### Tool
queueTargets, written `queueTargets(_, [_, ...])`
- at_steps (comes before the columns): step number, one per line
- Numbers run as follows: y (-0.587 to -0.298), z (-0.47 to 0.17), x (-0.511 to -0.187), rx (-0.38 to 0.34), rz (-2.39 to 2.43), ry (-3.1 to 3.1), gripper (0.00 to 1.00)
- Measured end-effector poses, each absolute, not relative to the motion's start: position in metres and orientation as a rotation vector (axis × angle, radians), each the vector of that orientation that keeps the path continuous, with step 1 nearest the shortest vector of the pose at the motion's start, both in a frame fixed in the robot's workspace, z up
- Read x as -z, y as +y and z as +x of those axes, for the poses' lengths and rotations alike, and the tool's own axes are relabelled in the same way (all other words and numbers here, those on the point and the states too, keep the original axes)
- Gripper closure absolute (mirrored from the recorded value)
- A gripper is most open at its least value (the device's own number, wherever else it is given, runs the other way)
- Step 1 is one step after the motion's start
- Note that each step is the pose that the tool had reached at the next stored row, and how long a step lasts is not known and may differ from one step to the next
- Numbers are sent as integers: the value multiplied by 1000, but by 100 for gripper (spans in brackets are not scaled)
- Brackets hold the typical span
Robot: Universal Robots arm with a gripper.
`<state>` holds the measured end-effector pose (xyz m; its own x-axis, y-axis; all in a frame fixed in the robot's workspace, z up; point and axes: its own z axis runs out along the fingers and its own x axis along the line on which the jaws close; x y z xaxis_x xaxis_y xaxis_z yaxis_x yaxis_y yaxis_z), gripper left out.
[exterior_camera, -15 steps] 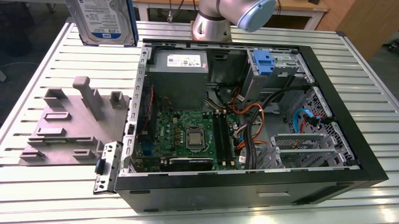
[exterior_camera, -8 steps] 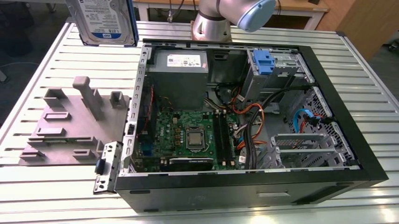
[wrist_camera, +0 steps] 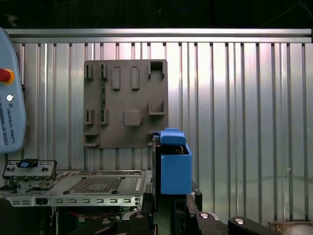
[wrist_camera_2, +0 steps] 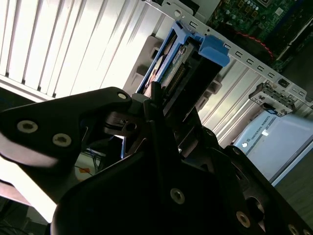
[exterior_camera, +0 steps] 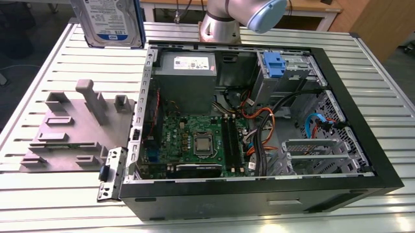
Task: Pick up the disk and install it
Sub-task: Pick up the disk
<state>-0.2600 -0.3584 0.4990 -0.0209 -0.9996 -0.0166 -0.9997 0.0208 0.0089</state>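
Above the bench (exterior_camera: 45, 63), at the exterior view's upper left, the disk (exterior_camera: 110, 22) hangs upright, silver-grey with a white-and-blue label and blue side rails, grasped by the claw (wrist_camera_2: 159, 105).

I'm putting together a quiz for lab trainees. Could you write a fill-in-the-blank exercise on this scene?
1. The disk is gripped, off the table, in the arm's ____.
2. The disk's plastic side rails are ____ in colour.
3. The grey fixture plate lies at the exterior view's ____ of the open computer case.
Missing words: pincer; blue; left.
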Motion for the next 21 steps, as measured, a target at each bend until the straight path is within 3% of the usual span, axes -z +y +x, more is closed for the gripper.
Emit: queueTargets(21, [-358,-235,-498,-35,-2191,2238,65])
